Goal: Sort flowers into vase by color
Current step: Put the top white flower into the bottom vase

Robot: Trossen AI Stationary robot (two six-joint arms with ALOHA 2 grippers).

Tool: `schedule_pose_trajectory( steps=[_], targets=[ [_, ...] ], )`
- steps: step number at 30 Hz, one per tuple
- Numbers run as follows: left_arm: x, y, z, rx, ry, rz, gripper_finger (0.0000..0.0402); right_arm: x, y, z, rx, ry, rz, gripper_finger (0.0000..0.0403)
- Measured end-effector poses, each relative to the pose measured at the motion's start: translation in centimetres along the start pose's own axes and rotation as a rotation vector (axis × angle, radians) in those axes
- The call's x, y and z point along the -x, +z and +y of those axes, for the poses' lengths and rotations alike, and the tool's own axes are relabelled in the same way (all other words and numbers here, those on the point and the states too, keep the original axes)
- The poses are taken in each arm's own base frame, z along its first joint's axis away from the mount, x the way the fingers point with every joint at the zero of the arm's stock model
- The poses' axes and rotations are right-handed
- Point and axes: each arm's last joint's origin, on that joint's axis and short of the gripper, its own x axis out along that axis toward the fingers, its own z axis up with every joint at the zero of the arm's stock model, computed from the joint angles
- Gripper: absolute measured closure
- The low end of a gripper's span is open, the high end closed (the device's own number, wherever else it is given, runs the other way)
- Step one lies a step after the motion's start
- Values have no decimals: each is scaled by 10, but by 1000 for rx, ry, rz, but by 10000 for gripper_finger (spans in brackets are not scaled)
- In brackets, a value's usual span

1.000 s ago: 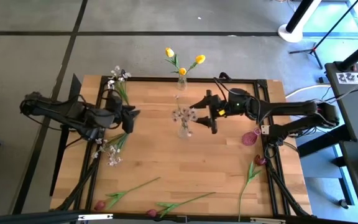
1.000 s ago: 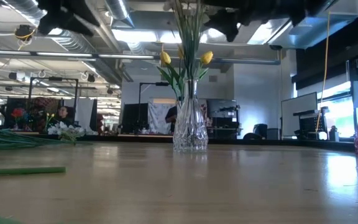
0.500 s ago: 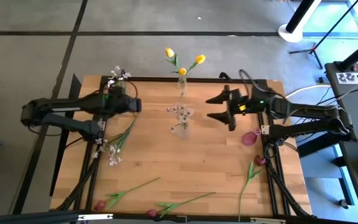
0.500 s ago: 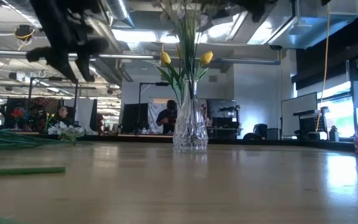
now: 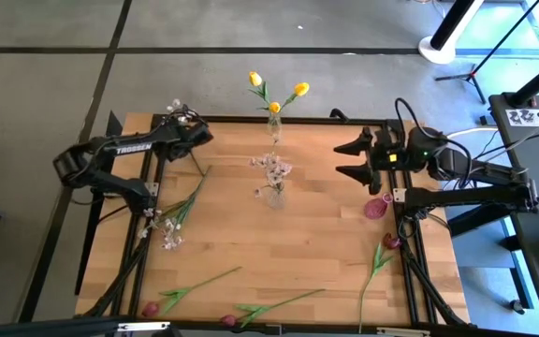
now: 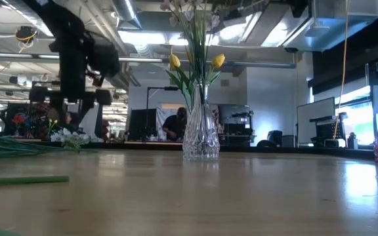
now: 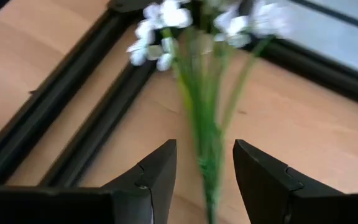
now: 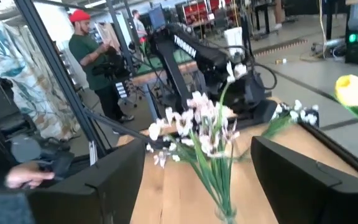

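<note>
A spray of tiny white blossoms (image 5: 176, 110) lies at the table's far-left corner. In the left wrist view its green stem (image 7: 209, 149) runs between the fingers of my open left gripper (image 7: 204, 163), which stand on either side of it; I cannot tell whether they touch it. From above, that gripper (image 5: 199, 139) hovers over the stem. My right gripper (image 5: 342, 160) is open, right of the centre clear vase (image 5: 271, 194) holding white-pink sprays (image 8: 201, 127). A far vase (image 5: 273, 122) holds yellow tulips (image 5: 274, 94).
A pink vase (image 5: 375, 208) stands near the right edge. Another white spray (image 5: 169, 223) lies left of centre. Dark red tulips lie along the near edge (image 5: 199, 285) (image 5: 274, 306) and at the right (image 5: 379, 257). People stand in the room beyond the table (image 8: 95, 59).
My left gripper has swung from the table's middle-left toward the far edge and now sits over the white spray at the far-left corner. My right gripper has drawn back from the centre vase toward the right edge, staying open.
</note>
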Motion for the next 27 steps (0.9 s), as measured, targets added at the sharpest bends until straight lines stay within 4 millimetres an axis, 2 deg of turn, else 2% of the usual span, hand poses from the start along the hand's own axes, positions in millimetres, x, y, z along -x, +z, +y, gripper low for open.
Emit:
schedule_pose_trajectory(
  steps=[6, 17, 23, 27],
  targets=[
    [-29, 4, 3, 31, 122, 32, 248, -1, -2, -1, -6, -5, 18, 111],
    [-74, 8, 2, 116, 224, 136, 248, -2, -4, -2, -59, -23, 35, 111],
    [-86, 6, -1, 125, 229, 146, 250, -2, -7, -3, -89, -47, 60, 111],
    [-88, 5, -3, 143, 223, 146, 277, -2, -7, -3, -89, -47, 57, 111]
  ],
)
